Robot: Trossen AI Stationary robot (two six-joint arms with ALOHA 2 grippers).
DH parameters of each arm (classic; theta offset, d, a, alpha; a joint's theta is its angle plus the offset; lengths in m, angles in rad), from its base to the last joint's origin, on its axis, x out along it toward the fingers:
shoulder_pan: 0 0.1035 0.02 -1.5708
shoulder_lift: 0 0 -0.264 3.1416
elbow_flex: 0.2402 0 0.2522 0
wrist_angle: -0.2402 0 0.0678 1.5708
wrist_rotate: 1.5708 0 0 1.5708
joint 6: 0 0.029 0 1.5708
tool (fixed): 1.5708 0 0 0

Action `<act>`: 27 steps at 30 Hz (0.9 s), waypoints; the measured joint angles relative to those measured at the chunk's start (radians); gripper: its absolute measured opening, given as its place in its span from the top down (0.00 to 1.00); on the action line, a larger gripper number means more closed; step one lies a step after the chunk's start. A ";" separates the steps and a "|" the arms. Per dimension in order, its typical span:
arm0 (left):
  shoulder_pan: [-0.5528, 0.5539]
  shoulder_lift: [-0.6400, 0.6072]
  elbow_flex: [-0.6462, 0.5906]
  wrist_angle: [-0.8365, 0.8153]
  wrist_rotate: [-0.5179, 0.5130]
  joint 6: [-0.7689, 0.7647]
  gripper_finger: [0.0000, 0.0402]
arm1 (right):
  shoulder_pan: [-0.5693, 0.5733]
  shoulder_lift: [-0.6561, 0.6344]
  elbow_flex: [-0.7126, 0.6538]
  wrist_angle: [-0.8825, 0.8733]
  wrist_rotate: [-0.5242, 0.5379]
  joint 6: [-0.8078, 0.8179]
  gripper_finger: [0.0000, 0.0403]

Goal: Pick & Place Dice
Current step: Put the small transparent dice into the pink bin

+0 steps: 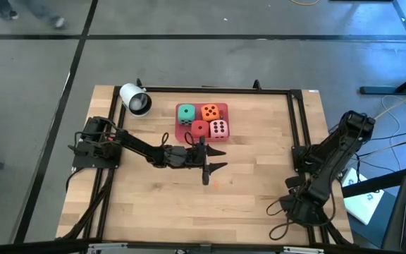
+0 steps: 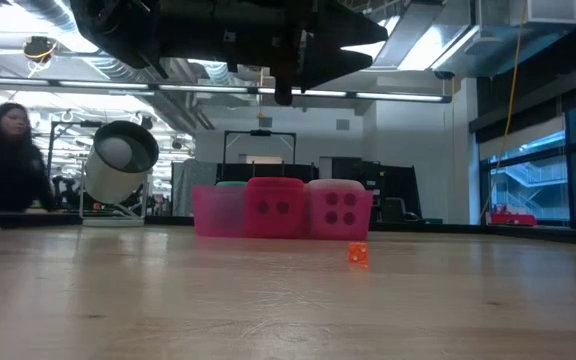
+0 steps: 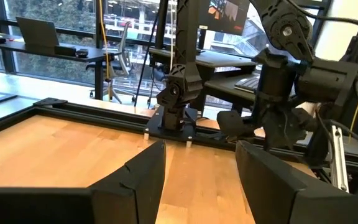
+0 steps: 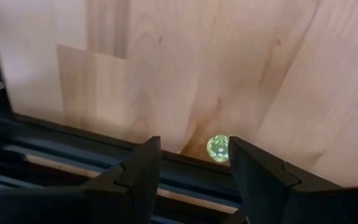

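Four dice stand close together in a see-through pink bin (image 1: 223, 107) at the table's far middle: teal-green (image 1: 186, 113), orange (image 1: 210, 111), red (image 1: 200, 128) and pale pink (image 1: 218, 129). The low view shows the red die (image 2: 276, 208) and the pale pink die (image 2: 340, 210) side by side. My left gripper (image 3: 201, 180) hovers level just on the near side of the bin (image 1: 216, 159), pointing toward the table's right edge, open with nothing between its fingers. My right gripper (image 4: 194, 168) points down over the table's right rail, open and holding nothing.
A white cylinder (image 1: 135, 99) lies on its side at the far left. A tiny orange die (image 2: 358, 255) sits on the wood near the table's middle. A small green die (image 4: 217, 148) lies by the black rail (image 4: 73, 140). My right arm (image 1: 333, 159) is folded at the right edge.
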 joint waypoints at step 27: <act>-0.014 0.000 0.000 -0.005 0.029 0.002 0.53 | -0.063 0.197 0.005 -0.017 -0.099 -0.198 0.53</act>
